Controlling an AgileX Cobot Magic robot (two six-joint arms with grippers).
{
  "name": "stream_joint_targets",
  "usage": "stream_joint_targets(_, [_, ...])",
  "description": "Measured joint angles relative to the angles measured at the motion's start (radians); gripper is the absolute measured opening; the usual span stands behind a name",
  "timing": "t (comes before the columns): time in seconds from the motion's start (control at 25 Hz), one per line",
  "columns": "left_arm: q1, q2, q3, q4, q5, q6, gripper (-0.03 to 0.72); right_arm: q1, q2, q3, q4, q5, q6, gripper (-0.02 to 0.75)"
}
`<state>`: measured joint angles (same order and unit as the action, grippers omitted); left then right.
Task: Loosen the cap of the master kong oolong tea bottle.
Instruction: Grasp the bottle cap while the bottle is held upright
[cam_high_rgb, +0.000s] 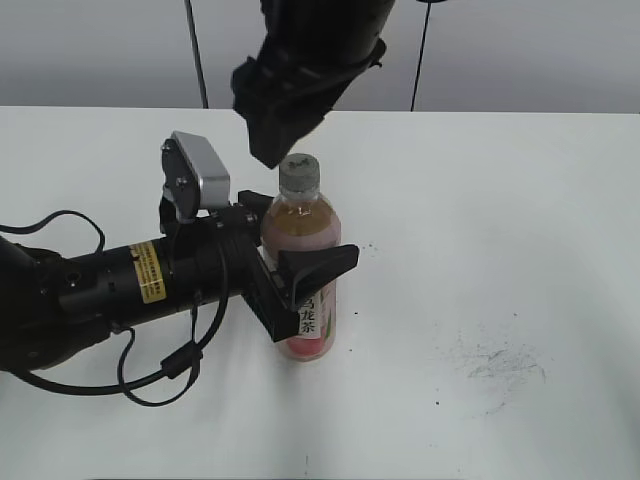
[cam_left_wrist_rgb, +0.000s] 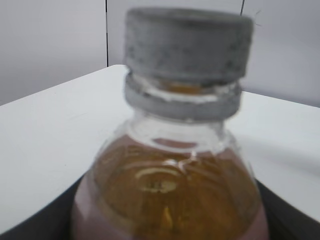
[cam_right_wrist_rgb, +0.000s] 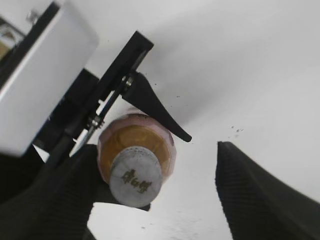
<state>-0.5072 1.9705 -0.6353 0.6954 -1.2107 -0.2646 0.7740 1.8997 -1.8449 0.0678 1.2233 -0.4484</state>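
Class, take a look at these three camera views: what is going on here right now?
Two robot arms are working on a tea bottle standing upright on a white table. The left gripper has its jaws clamped around the bottle's body, steadying it. The right gripper hangs just above the grey cap, its jaws spread wide on either side and not gripping it. The cap is on the bottle's neck; whether it is already loosened cannot be told.

The left pincer (cam_high_rgb: 305, 262) hides part of the bottle's label (cam_high_rgb: 312, 318).
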Motion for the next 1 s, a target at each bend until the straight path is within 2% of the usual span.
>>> stream_joint_targets(0.12, [0.0,0.0,0.0,-0.002,0.0,0.0,0.445,0.0,0.0,-0.019,0.002,0.0,0.237,0.531])
stream_joint_targets(0.44, [0.0,0.0,0.0,-0.004,0.0,-0.001,0.445,0.0,0.005,-0.02,0.056,0.0,0.497,0.503])
stream_joint_targets(0.84, [0.0,0.0,0.0,-0.004,0.0,-0.001,0.445,0.0,0.005,0.004,0.042,0.0,0.581,0.498])
stream_joint_targets(1.0, [0.0,0.0,0.0,-0.004,0.0,-0.001,0.445,0.0,0.005,0.042,0.04,0.0,0.585,0.47])
